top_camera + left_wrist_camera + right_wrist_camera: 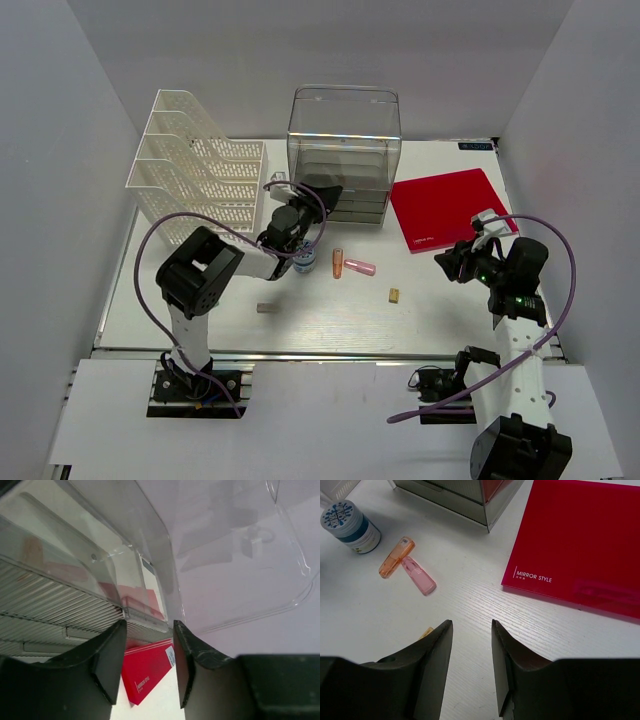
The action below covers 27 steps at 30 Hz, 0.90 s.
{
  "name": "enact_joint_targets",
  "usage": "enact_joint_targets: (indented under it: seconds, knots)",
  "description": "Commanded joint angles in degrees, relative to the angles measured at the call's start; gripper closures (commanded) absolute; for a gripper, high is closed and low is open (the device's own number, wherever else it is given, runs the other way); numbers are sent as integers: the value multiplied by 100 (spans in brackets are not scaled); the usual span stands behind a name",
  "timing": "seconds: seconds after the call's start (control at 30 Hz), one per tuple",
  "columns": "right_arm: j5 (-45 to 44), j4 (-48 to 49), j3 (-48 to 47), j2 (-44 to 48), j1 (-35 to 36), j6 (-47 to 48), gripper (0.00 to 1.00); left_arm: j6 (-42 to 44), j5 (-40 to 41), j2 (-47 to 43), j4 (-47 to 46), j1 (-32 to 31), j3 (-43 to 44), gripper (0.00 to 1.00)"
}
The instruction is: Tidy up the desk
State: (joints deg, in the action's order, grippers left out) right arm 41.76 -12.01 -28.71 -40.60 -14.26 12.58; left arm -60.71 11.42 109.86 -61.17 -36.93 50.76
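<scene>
Left gripper (150, 665) and right gripper (472, 667) stand half-open, empty. On the rigid desk (330, 320), the pink tube (418, 576) looks light and slick: pinch mid-body.

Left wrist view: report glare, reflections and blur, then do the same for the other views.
Left wrist: the clear drawer box shows pale glare and red reflections. Right wrist: sharp, print on the red folder is readable. Top external: even light, soft shadows on the desk.
</scene>
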Motion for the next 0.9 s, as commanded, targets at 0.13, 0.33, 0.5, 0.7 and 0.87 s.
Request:
enact_joint_targets:
  seconds: [0.13, 0.33, 0.5, 0.7, 0.87]
  knots:
    - [-89, 164, -38, 43, 99, 43, 58, -459, 413, 79, -299, -87, 188, 60]
    - [-133, 164, -21, 8, 125, 69, 58, -740, 546, 211, -484, -87, 259, 61]
    - [-150, 173, -12, -1, 134, 78, 58, -890, 651, 246, -291, -87, 320, 54]
    - [-159, 173, -3, -9, 134, 96, 58, -1074, 765, 325, -220, -87, 347, 63]
    - [-194, 173, 6, -36, 117, 113, 59, -1163, 774, 395, -343, -87, 390, 77]
